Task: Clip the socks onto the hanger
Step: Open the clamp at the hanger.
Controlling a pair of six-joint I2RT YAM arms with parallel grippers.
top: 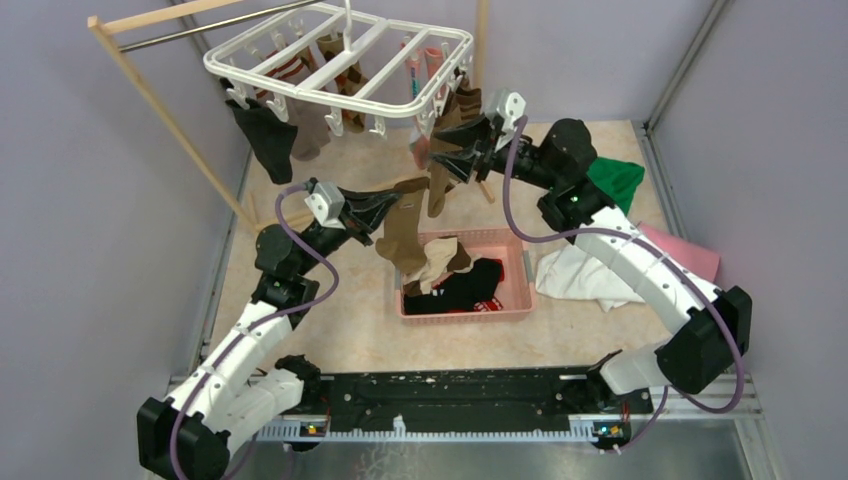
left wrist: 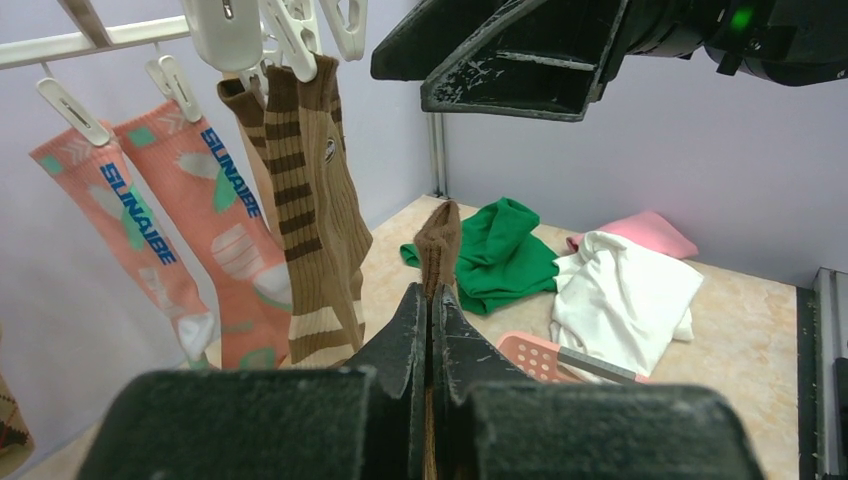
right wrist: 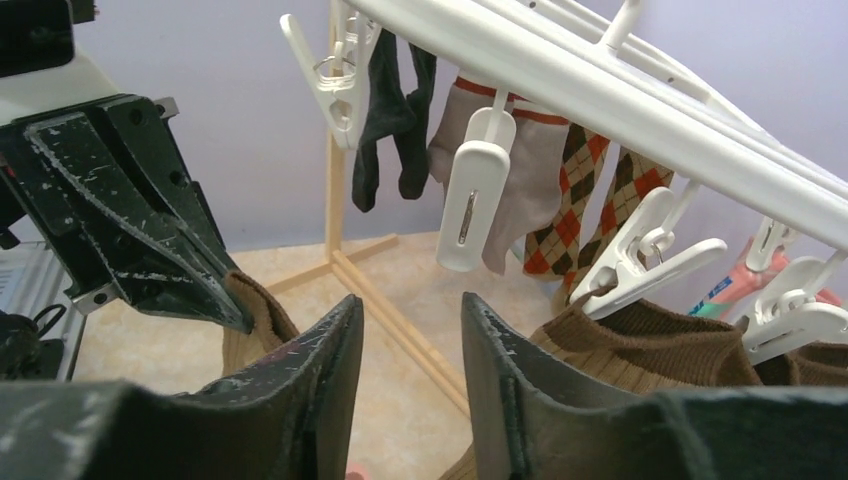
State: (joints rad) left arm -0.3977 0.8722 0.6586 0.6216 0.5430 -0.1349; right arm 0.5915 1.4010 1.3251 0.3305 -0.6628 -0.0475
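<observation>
Clipping step: left fingers (left wrist: 405,335) clamped on plain brown sock (left wrist: 438,235), raised over worktop centre, below white plastic grid hanger (top: 310,91). Right fingers (right wrist: 320,370) parted, empty. Next, probably: squeeze white clip (right wrist: 472,200), feed cuff.

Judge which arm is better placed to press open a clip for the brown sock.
Right. The right gripper hangs open just below the clips of the hanger; the left gripper is shut on the brown sock, busy holding it up.

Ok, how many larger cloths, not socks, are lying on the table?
3: a green cloth at the back right, a white cloth right of the pink basket, and a pink cloth further right. Others may be hidden.
</observation>
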